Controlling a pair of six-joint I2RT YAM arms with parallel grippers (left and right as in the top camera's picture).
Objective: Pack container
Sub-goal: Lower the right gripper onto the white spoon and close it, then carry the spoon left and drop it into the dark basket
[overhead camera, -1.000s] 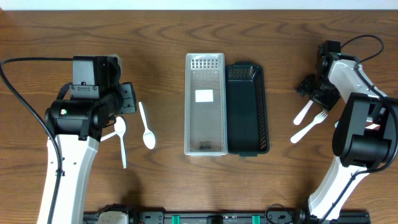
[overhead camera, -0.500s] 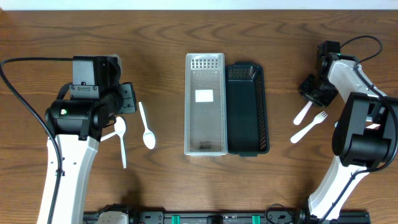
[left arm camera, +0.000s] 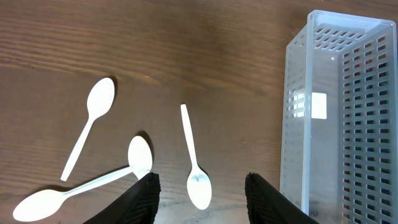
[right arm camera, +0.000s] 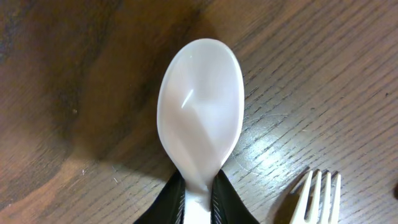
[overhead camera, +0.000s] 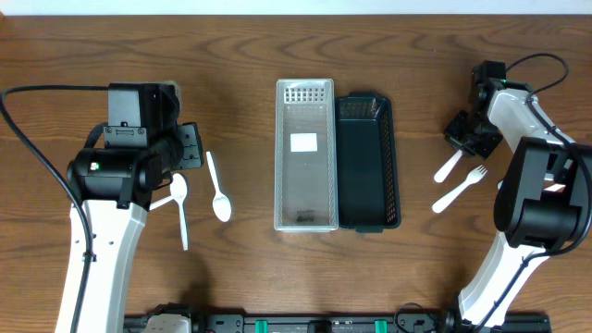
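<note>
A white plastic spoon (right arm camera: 200,112) lies on the wooden table, and my right gripper (right arm camera: 198,202) is shut on its neck just below the bowl. From overhead this spoon (overhead camera: 450,166) sits at the right, with the right gripper (overhead camera: 470,137) at its upper end. A white fork (overhead camera: 459,190) lies beside it; its tines (right arm camera: 318,191) show in the right wrist view. The clear container (overhead camera: 305,153) and the black basket (overhead camera: 368,162) stand side by side mid-table. My left gripper (left arm camera: 200,186) hangs open above four white spoons (left arm camera: 196,168) (left arm camera: 93,121) (left arm camera: 81,186), holding nothing.
In the left wrist view the clear container's slotted wall (left arm camera: 336,124) rises at the right. Two left-side spoons (overhead camera: 218,190) (overhead camera: 181,208) show from overhead beside the left arm. A black cable runs along the far left edge.
The right gripper's jaws have shut on the spoon's neck. The left arm and the spoons under it have not moved.
</note>
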